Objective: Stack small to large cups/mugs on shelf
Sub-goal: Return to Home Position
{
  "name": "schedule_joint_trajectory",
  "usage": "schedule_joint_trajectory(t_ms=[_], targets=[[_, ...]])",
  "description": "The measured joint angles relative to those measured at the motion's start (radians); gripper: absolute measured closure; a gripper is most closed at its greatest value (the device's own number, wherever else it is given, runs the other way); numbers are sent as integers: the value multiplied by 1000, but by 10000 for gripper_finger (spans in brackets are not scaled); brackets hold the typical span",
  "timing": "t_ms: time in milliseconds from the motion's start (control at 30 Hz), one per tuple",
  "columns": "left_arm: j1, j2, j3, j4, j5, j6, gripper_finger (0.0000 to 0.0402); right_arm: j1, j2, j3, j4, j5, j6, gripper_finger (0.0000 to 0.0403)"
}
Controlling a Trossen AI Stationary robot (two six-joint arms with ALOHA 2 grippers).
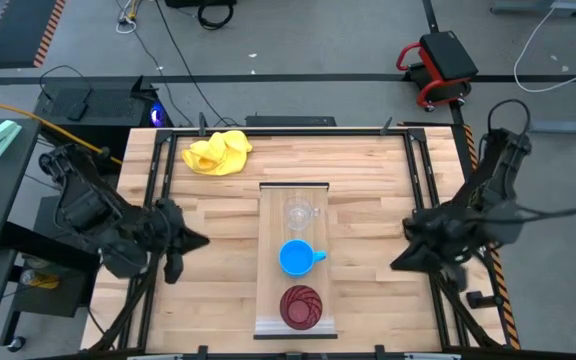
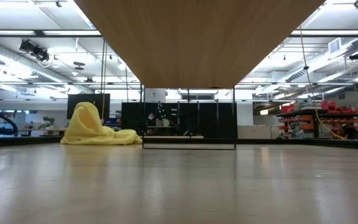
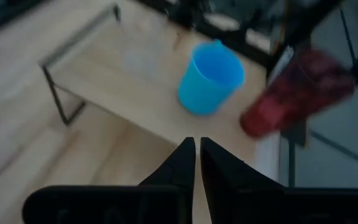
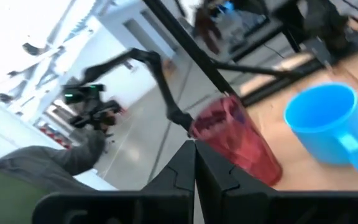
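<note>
High view: we see glass mug (image 1: 299, 213), blue mug (image 1: 296, 257), red cup (image 1: 300, 306) along the shelf (image 1: 272, 232); left gripper (image 3: 197, 142), right gripper (image 4: 195, 148) closed, empty.

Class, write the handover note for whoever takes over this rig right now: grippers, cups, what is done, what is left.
Left gripper: shut, empty, over the table's left side, clear of the shelf.
Right gripper: shut, empty, at the table's right edge.
On the shelf, in a row: glass mug at the far end, blue mug in the middle, red cup at the near end, all upright.
Done: all three placed, small to large.
Left: probably only bringing both arms home.
</note>
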Motion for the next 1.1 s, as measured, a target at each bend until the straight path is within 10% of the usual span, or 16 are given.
schedule_joint_trajectory(t_ms=[467,800,933,1100], targets=[[-223,-196,-117,168,-377,56,372,129,-203,-68,297,-1,-423,391],[-376,-250,-473,668,-469,226,371,34,-18,-603,1468,-443,-511,391],[-337,-349,-572,929,-339,458,377,-146,-31,-683,1497,-562,-317,391],[-211,-469,-720,1407,152,917,376,-380,-54,-678,1503,-837,-202,391]])
